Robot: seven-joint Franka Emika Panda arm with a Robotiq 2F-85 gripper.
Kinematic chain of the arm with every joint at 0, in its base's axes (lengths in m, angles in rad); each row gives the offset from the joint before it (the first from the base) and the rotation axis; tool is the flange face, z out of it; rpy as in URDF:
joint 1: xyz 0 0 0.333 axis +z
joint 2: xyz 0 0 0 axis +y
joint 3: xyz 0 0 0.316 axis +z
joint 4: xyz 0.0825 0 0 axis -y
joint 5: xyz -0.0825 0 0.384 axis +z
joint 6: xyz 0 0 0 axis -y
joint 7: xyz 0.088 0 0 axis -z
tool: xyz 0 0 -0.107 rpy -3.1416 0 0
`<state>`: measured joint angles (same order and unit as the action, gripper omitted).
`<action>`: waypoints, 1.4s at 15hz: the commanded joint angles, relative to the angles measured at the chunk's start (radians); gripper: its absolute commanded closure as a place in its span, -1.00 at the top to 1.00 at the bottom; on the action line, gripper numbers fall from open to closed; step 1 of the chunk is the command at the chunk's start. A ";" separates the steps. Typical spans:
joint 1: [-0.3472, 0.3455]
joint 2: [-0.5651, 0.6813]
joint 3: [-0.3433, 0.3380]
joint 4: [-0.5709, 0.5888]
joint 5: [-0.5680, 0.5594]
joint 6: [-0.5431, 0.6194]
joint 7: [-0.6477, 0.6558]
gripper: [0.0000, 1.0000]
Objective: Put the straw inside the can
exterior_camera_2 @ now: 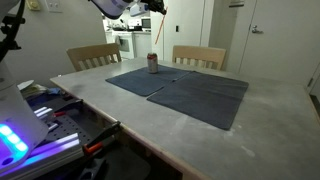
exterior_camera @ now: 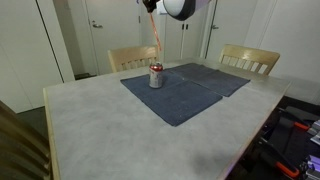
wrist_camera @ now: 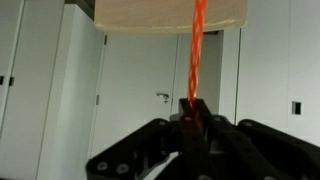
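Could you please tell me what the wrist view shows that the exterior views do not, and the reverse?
Only the wrist view: a close look at the hand shut on one end of the straw, and a door handle behind it. Only an exterior view: the can standing upright on a dark blue cloth, with wooden chairs beyond. Both: the straw gripped in the hand, and white doors in the background.
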<state>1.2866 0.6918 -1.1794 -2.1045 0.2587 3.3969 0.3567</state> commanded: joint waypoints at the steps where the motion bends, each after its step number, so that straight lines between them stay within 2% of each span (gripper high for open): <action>1: -0.063 0.005 0.068 0.018 0.071 0.074 -0.076 -0.96; 3: -0.093 0.004 0.110 0.027 0.101 0.103 -0.100 -0.96; 4: -0.086 0.019 0.106 0.065 0.124 0.065 -0.108 -0.96; 7: -0.096 0.023 0.127 0.088 0.162 0.062 -0.125 -0.96; 21: -0.112 0.080 0.152 0.086 0.268 0.058 -0.122 -0.96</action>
<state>1.1977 0.7464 -1.0461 -2.0337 0.4933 3.4552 0.2520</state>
